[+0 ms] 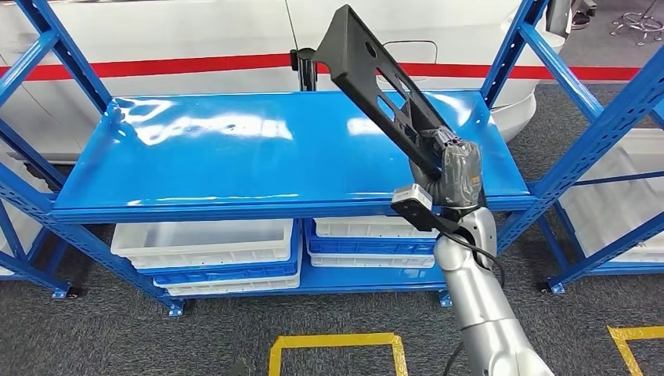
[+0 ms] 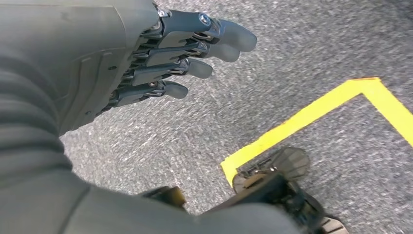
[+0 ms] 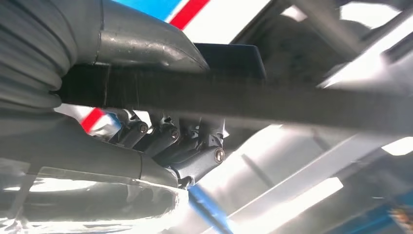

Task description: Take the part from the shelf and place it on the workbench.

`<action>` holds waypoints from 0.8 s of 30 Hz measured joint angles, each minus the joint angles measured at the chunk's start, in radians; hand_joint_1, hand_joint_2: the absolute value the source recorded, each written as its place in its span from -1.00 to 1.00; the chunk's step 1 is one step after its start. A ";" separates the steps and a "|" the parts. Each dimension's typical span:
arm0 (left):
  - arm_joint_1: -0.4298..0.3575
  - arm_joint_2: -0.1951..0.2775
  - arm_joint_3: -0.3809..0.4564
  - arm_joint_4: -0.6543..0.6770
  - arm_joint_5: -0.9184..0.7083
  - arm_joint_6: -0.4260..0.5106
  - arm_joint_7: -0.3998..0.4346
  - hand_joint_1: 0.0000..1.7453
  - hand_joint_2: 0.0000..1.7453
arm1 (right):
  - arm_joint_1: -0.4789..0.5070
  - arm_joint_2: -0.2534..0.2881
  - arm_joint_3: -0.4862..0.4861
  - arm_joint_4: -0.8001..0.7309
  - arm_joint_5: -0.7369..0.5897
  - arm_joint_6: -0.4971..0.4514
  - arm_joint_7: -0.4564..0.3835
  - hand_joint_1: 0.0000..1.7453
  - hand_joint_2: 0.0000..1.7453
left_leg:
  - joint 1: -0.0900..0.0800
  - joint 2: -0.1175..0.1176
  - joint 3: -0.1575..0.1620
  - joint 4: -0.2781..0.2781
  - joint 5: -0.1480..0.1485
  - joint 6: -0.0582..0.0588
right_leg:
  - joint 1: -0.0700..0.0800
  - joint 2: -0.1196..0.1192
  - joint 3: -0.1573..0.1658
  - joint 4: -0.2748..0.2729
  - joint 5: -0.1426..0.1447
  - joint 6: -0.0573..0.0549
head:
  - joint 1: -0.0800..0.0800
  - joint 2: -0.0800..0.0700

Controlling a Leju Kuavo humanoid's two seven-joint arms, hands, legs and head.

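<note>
Gripping the part point(image 1: 381, 86) at its lower end, your right hand point(image 1: 458, 174) is holding it up over the 3 o'clock side of the blue shelf point(image 1: 235, 168), clear of the glossy metal surface. The part is a long, flat, matte black bracket with slotted cutouts and a round hole, and it is slanting up toward 11 o'clock from the hand. In the right wrist view you are seeing dark fingers point(image 3: 195, 146) curled under the part's straight black edge point(image 3: 292, 102), with the thick grey thumb pressing from the other side. Your left hand point(image 2: 160, 53) is hanging over speckled grey carpet, fingers straight, spread slightly and holding nothing, beside a corner of yellow floor tape point(image 2: 311, 114). White and blue plastic trays point(image 1: 207, 243) are sitting stacked on the lower level of the shelf. A white car body with a red barrier belt in front of it is standing behind, at 12 o'clock.
</note>
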 joint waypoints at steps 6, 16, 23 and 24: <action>0.006 0.008 0.010 0.000 0.004 0.001 -0.001 -1.00 1.00 | 0.060 -0.091 0.096 -0.198 -0.031 0.026 0.016 1.00 1.00 | -0.001 -0.008 -0.007 0.000 0.002 0.002 | 0.000 -0.006 -0.003 0.000 0.001 0.002 | 0.000 0.000; 0.020 0.016 0.041 0.000 0.032 0.027 -0.006 -1.00 1.00 | 0.096 -0.247 0.054 -0.474 -0.332 0.251 -0.008 1.00 1.00 | 0.000 -0.014 -0.011 0.000 0.002 0.003 | 0.000 -0.014 -0.006 -0.002 -0.002 0.005 | 0.000 0.000; 0.030 0.018 0.058 0.000 0.047 0.033 -0.020 -1.00 1.00 | 0.151 -0.326 -0.049 -0.586 -0.373 0.315 -0.022 1.00 1.00 | -0.001 -0.018 -0.013 0.000 0.002 0.003 | -0.001 -0.018 -0.005 -0.003 -0.004 0.008 | 0.000 0.000; 0.031 0.019 0.059 0.000 0.047 0.033 -0.021 -1.00 1.00 | 0.154 -0.330 -0.058 -0.592 -0.376 0.321 -0.022 1.00 1.00 | -0.001 -0.018 -0.014 0.000 0.002 0.003 | -0.001 -0.017 -0.005 -0.003 -0.004 0.008 | 0.000 0.000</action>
